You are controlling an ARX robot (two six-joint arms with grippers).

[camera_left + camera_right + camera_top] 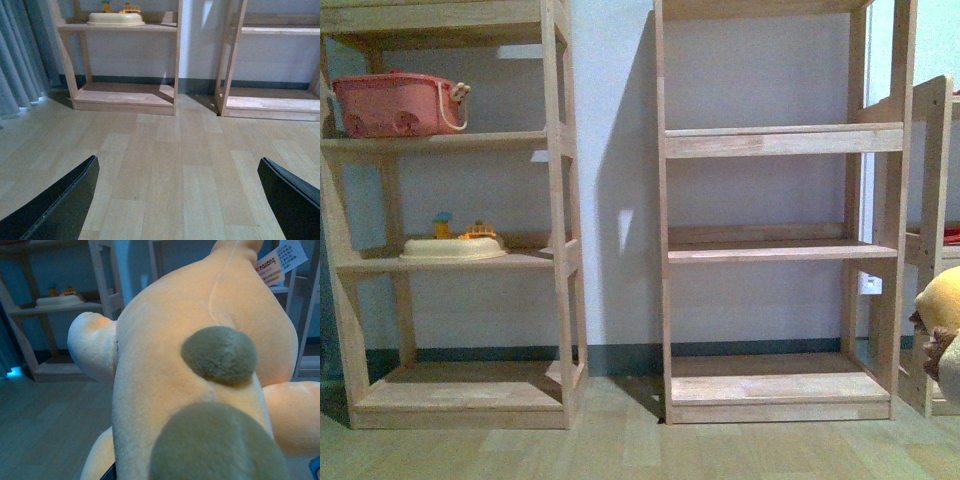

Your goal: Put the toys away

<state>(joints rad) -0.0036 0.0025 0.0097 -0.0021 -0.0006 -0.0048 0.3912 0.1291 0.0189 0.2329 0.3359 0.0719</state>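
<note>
Okay, floor first: pale wood-look planks [150,200] run open ahead of your left gripper [177,161]. Its black fingers [60,200] are spread wide and only floor shows between them. Left of that gripper a grey curtain [20,55] hangs down to the floor.

Straight ahead stands the left shelf unit [450,262]. It has a pink basket [395,105] on an upper board and a cream tray [452,248] on the middle board, and the small toys on the tray are too blurry to name. A strip of pale wall [615,200] and a gap of floor separate it from the right shelf unit [775,250], whose boards show bare wood. A third frame [932,180] is cut off at the right edge.

The plush toy [200,355] is up off the floor, pressed right against your right wrist camera and filling that view. In the front view only a yellow-and-brown corner of it shows. Its white hang tag [280,260] sticks out on the far side, small print unreadable. The right gripper is hidden behind the plush, so you cannot tell how its fingers stand.
</note>
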